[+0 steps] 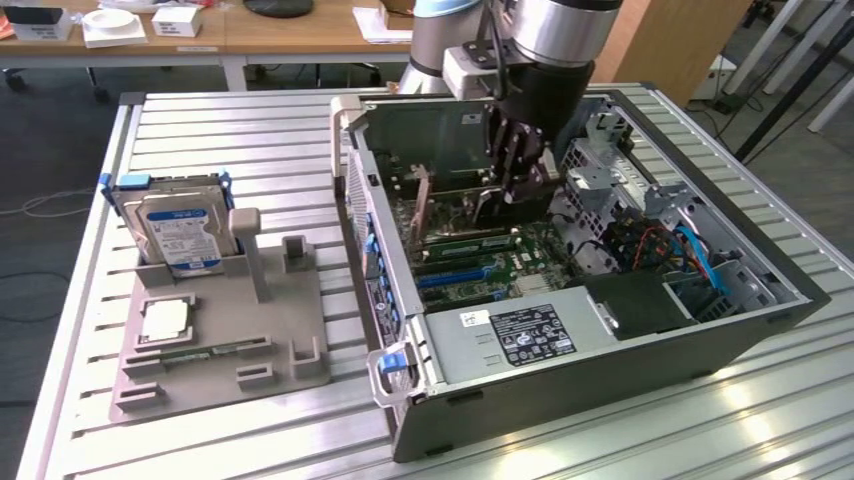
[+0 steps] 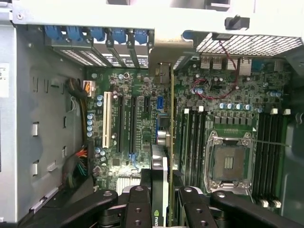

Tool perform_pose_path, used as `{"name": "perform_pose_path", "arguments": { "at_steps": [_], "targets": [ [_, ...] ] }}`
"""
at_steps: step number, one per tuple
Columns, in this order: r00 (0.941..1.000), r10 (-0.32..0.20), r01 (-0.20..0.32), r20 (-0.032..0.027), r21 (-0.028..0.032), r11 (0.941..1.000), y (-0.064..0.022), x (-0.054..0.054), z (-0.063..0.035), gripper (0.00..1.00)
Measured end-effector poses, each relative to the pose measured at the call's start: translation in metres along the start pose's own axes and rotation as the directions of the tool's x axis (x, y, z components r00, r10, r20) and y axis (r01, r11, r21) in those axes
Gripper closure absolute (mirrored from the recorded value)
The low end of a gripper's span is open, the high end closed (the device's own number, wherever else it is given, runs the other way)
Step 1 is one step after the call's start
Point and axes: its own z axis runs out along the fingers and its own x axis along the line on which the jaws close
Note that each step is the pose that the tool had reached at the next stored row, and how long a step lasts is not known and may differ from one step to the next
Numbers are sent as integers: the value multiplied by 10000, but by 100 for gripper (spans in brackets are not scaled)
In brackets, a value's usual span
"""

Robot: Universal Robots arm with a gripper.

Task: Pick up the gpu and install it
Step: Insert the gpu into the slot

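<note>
Though edge-on, thin dark gpu (image 2: 162,183)

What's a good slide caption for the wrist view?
Gripper holds the gpu edge-on over the motherboard inside the open computer case.

Gpu (image 2: 162,183) upright inside computer case (image 1: 601,400), over motherboard (image 2: 138,124)

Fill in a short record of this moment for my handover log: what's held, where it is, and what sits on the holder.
held: gpu, clamped edge-on between the fingers
gripper: shut on the card, inside the open computer case, above the motherboard
seated in a slot: cannot tell
holder: on the exterior view's left of the case, hard drive standing in it
</note>
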Motion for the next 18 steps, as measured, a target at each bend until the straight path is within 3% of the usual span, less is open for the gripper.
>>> {"name": "perform_pose_path", "arguments": {
  "at_steps": [18],
  "targets": [
    [10000,0,0,2,-18,10000,23,38,291,73]
  ]
}}
